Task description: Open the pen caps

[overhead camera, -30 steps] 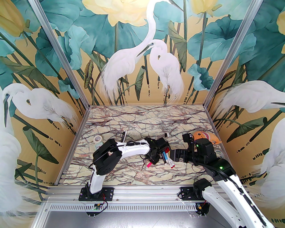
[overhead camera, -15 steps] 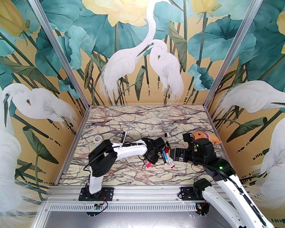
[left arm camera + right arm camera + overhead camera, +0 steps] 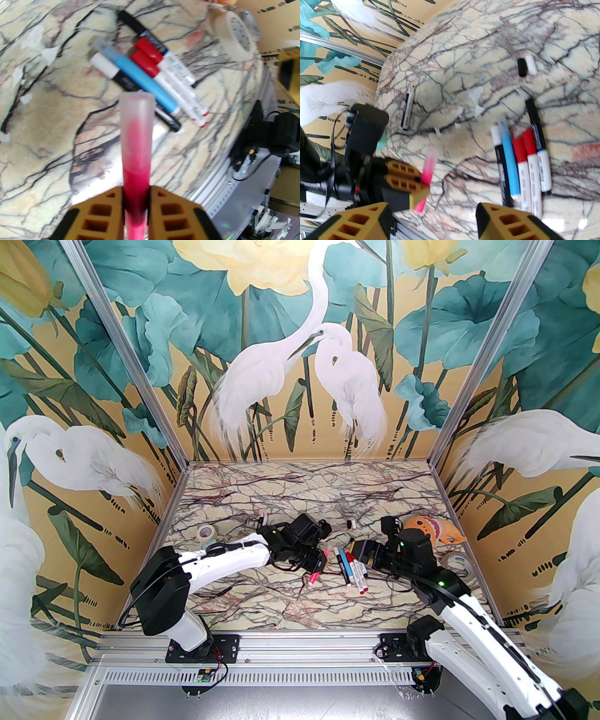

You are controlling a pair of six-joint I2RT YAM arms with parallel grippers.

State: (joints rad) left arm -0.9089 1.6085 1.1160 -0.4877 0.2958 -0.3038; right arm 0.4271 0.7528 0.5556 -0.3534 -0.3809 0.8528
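The left jaws are clamped on the pink pen (image 3: 136,150) at mid-barrel, with its cap end tilted up from the bench (image 3: 46,117). The grip sits behind the frosted cap (image 3: 137,110), which leaves that end projecting free for the opposite arm to take. The right jaws stand partly apart with nothing between them and face the pink pen, probably to line up for the cap pull. Five capped pens (image 3: 520,164) lie side by side on the bench between the arms. Two loose caps (image 3: 526,66), black and white, lie farther back, apart from the row.
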